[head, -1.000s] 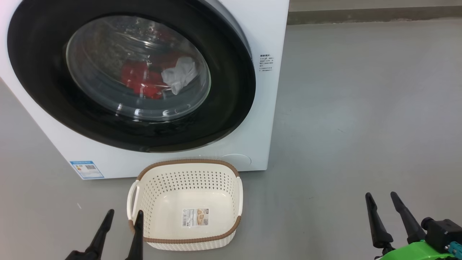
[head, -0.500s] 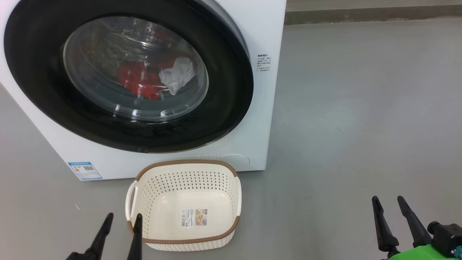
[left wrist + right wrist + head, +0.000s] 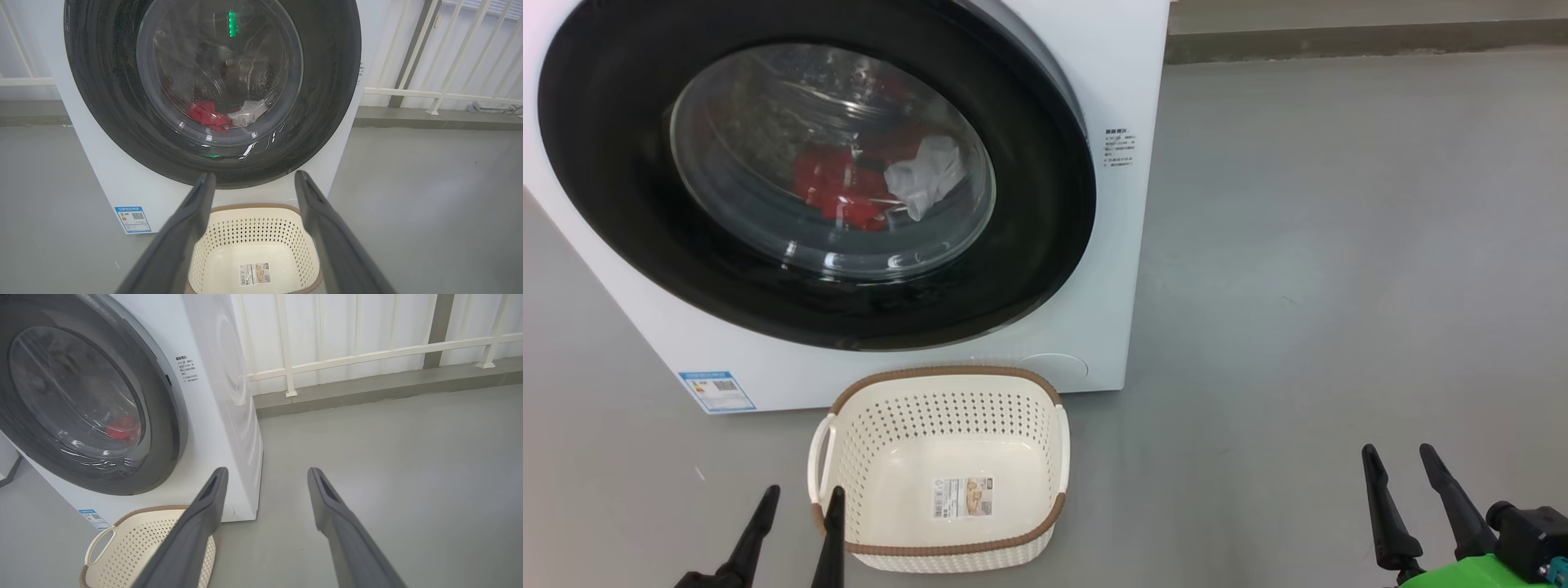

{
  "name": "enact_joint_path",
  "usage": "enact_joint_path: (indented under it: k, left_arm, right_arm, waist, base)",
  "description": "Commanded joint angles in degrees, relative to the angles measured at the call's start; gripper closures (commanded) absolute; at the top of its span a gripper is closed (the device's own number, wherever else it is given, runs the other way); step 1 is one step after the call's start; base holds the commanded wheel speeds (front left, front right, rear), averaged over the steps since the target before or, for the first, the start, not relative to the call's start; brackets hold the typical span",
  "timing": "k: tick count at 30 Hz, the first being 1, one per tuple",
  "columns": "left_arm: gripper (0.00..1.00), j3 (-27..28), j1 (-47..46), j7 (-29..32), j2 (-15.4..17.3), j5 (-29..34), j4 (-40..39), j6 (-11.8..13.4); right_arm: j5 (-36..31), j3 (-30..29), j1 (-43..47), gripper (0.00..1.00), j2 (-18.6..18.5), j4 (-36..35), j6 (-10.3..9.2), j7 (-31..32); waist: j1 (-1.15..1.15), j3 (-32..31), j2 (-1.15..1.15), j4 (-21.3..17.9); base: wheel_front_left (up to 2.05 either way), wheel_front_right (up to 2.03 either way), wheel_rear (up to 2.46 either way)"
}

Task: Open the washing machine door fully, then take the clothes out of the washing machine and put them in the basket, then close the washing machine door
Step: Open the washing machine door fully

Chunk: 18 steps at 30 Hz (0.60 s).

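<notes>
The left end effector (image 3: pixel 801 492) sits low at near left, its two dark fingers spread apart, holding nothing. The right end effector (image 3: pixel 1397 451), near right, is likewise spread and empty.

White railing (image 3: pixel 367 355) borders the grey floor (image 3: pixel 1339 245).

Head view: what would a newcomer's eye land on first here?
The big round door with its glossy black rim dominates the upper left, on the front of the white washing machine. Behind its glass lie bright red clothes with a white piece beside them. On the grey floor just in front stands an empty cream basket.
</notes>
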Motion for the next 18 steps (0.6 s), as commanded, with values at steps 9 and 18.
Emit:
enact_joint_path:
  k: [9,18]
  left_arm:
    - [0.00,0.81,-0.89,-0.70,0.20,0.04,-1.50,-0.32]
    - [0.00,-0.41,-1.83,-0.70,0.15,-0.60,-1.90,-0.32]
  right_arm:
    - [3.42,3.02,-2.99,1.00,-0.19,-0.82,0.02,-0.78]
    - [17.78,6.52,-14.03,1.00,0.03,-1.05,0.02,-0.78]
  waist:
    - [0.00,-0.05,0.00,0.28]
    - [0.00,1.57,0.00,1.11]
  base:
    - [0.00,0.00,0.00]
    - [0.00,0.00,0.00]
